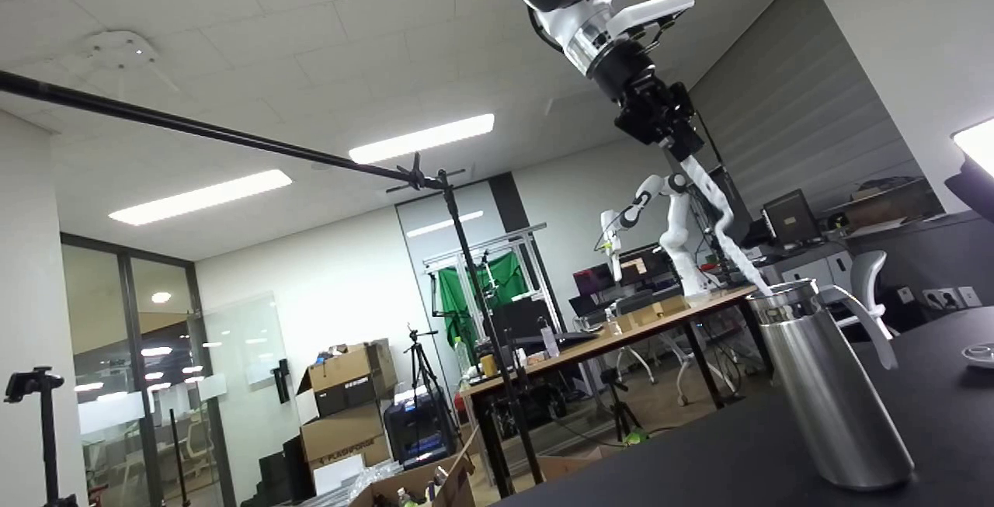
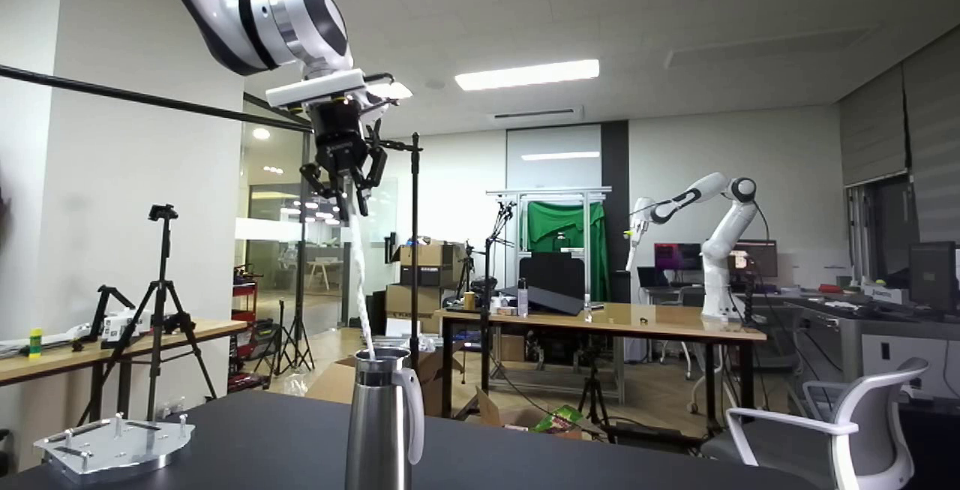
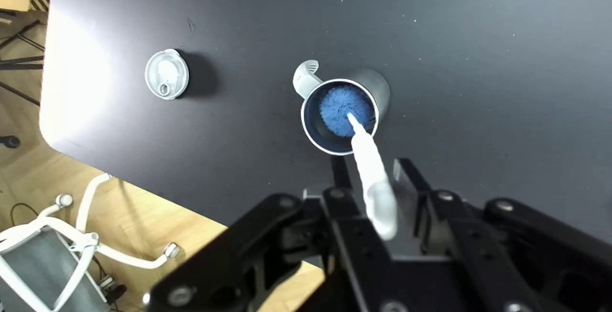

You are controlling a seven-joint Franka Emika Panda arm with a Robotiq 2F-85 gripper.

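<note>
In an exterior view, shows the black gripper (image 1: 686, 153) high over the black table (image 1: 699, 456), reaching down at a slant around the upper end of a long brush (image 1: 726, 220). Follows the brush's white, wavy stem down into the open mouth of a steel jug (image 1: 842, 406), set near the right side of the picture. In an exterior view, puts the gripper well above the jug, one of its fingers (image 2: 363, 201) to either side of the stem, and the stem leaning slightly on the way down into the mouth. Gives the jug as upright, its pale handle (image 2: 415, 415) toward the right of the picture. Adds a metal plate (image 2: 116, 449) with upright pegs on the table, a grey-and-white chair (image 2: 817, 430) at the right, and farther back a second white robot arm (image 2: 720, 250) on a wooden table (image 2: 600, 325), visible in both exterior views. In the wrist view, looks down on the brush's blue bristle head (image 3: 337, 106) inside the jug. Finds the gripper slightly apart around the blurred end of the stem, with a narrow gap on the picture's right; cannot tell of any contact on the other side. Also takes in a pale round lid (image 3: 167, 74) lying on the black table, well apart from the jug, and wooden floor (image 3: 158, 226) past the table's edge.
</note>
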